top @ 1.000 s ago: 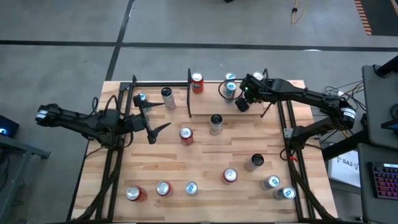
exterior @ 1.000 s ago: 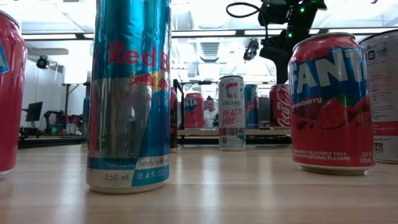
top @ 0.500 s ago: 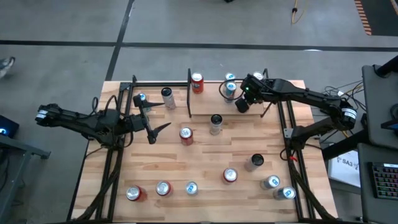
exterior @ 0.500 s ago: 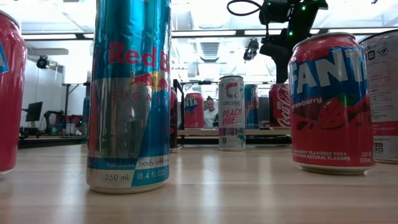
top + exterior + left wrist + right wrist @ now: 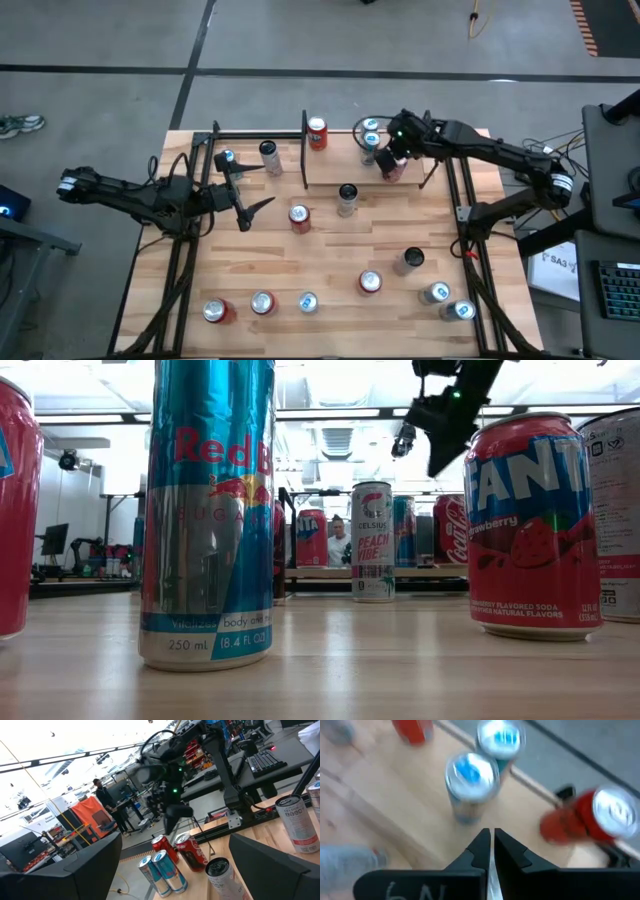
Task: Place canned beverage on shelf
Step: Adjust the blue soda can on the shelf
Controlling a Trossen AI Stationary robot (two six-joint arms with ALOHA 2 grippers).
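The tabletop (image 5: 330,260) carries loose cans; the shelf (image 5: 400,150) at 12 to 1 o'clock holds those already placed. My right gripper (image 5: 392,160) hangs above it, closed and empty, over a red can (image 5: 395,168) that stands on the shelf beside 2 blue cans (image 5: 371,133). My left gripper (image 5: 245,195) waits open at 9 o'clock. Since 1 second ago my right gripper has swung back off that red can, uncovering it.

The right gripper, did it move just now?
Yes. The right gripper, shut and empty, swung back off the red can it covered, toward the two blue cans.
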